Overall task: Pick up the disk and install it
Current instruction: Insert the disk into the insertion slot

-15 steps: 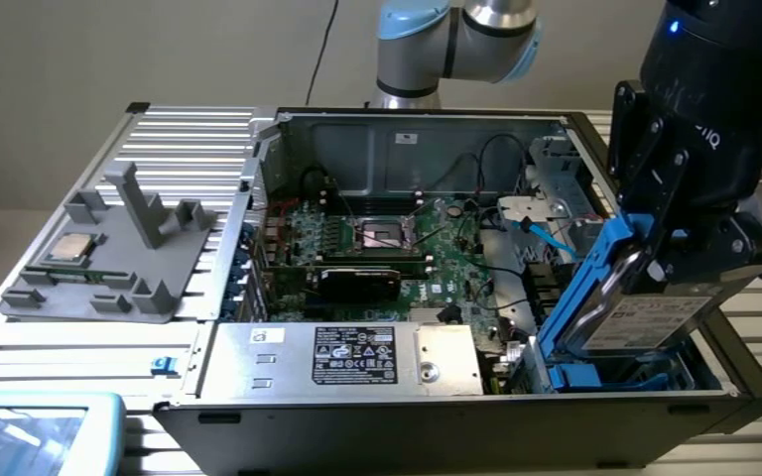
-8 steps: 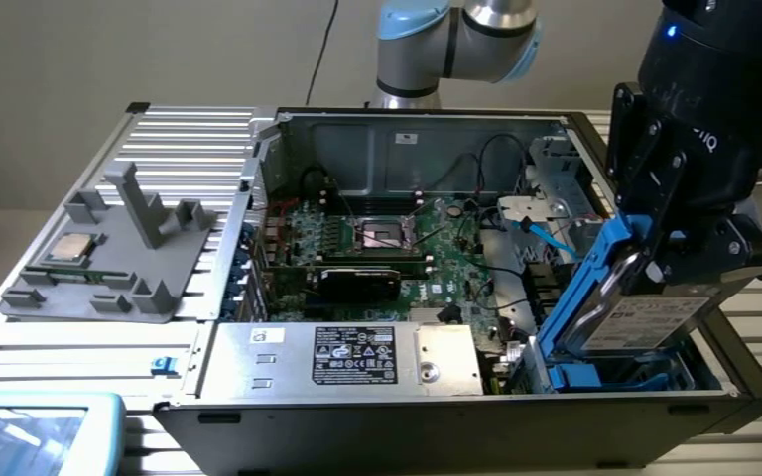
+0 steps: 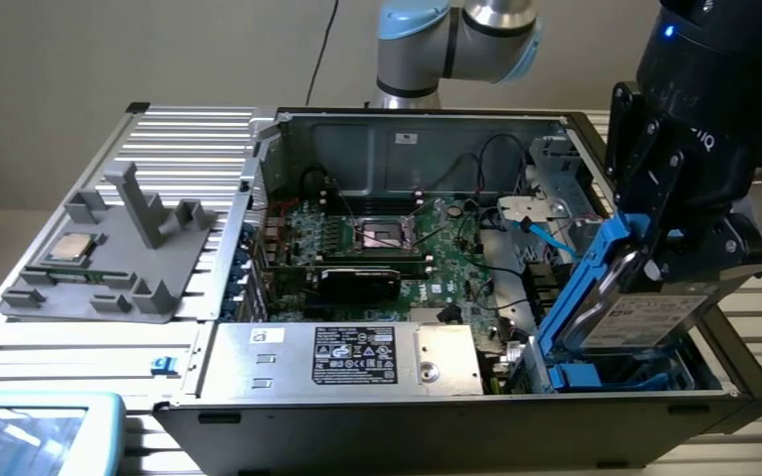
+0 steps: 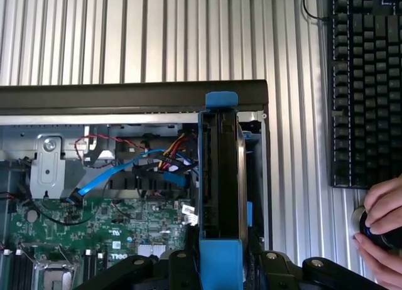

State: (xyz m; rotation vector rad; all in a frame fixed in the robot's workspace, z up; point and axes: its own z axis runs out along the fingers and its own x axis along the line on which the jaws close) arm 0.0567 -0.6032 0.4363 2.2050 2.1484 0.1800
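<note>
Gripper: the gripper (image 3: 679, 253) stands over the computer case's end on the exterior view's right. It is pinched onto the disk, with a dark finger (image 4: 295, 268) on each side of it in the wrist view.
Disk: the disk (image 3: 635, 309) stands on edge and leans. Its white barcode label faces the exterior view's near side, and its upper end is in the gripper.
Carrier: a blue carrier frame (image 3: 590, 283) is clipped around the disk, and its long rail slopes down towards the near side.
Disk position: the lower end sits inside the open case, at the near corner on the exterior view's right, just beside a blue plastic part of the drive bay (image 3: 573, 377). I cannot tell whether they touch.
Case: a black computer case (image 3: 395, 421) lies on its side with the side panel off, on a ribbed metal table (image 3: 183, 129).
Inside the case: a green motherboard (image 3: 408, 253) lies mid-case. A grey labelled power-supply box (image 3: 341, 357) runs along the near wall. Blue cable (image 4: 116, 176) loops near the drive end.
Fixture: a grey plastic fixture (image 3: 116, 258) sits on the table at the exterior view's left, close beside the case. A square silver processor chip (image 3: 71, 248) rests on it.
Arm: the robot arm base (image 3: 454, 45) rises beyond the far wall of the case.
Beside the case: a black keyboard (image 4: 364, 83) lies on the table, with a person's hand (image 4: 384, 233) resting on a round dark knob next to it.
</note>
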